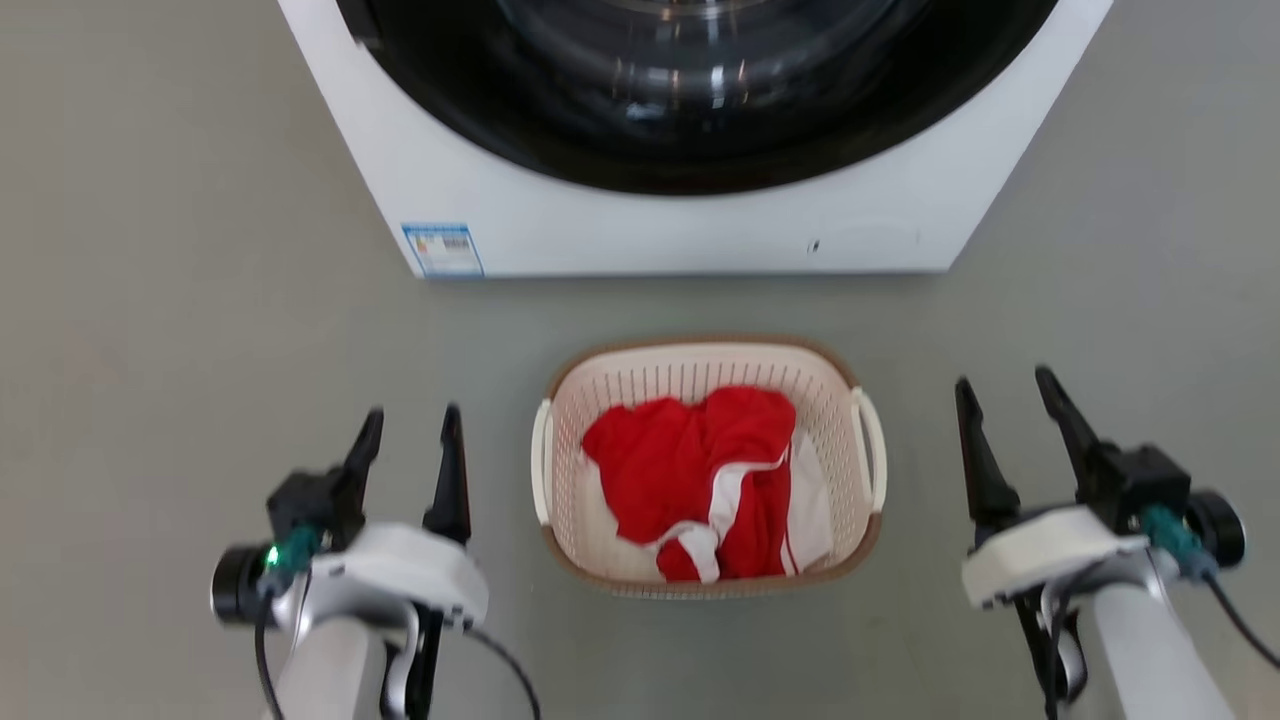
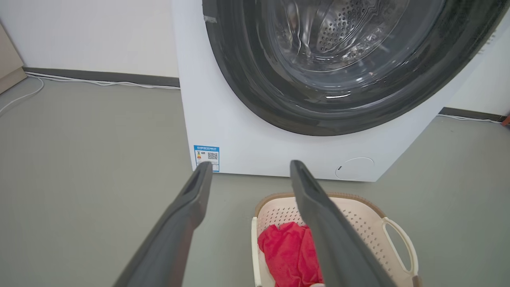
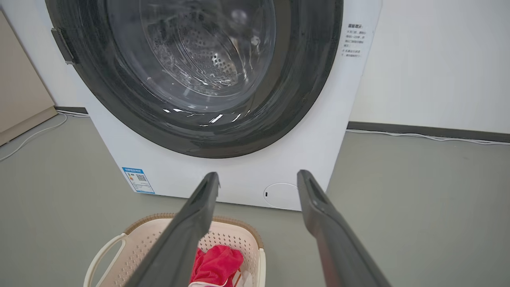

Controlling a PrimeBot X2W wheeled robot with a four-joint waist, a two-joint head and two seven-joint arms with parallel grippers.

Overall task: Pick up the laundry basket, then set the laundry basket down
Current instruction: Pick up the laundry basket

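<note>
The jaws of the left gripper [image 1: 413, 415] stand apart and hold nothing, and so do those of the right gripper [image 1: 1004, 382]. Between the two, apart from both, the laundry basket [image 1: 690, 372] sits on the grey floor [image 1: 200, 300] near the washing machine [image 1: 650, 235], with a red garment [image 1: 690, 465] inside. Its white loop handles [image 1: 872, 450] are untouched. By my reading nothing is done yet: reach, grip, lift and set-down all remain.

Open floor [image 1: 200, 350] flanking laundry basket [image 1: 620, 390], washing machine [image 1: 650, 235] apparently near behind
</note>
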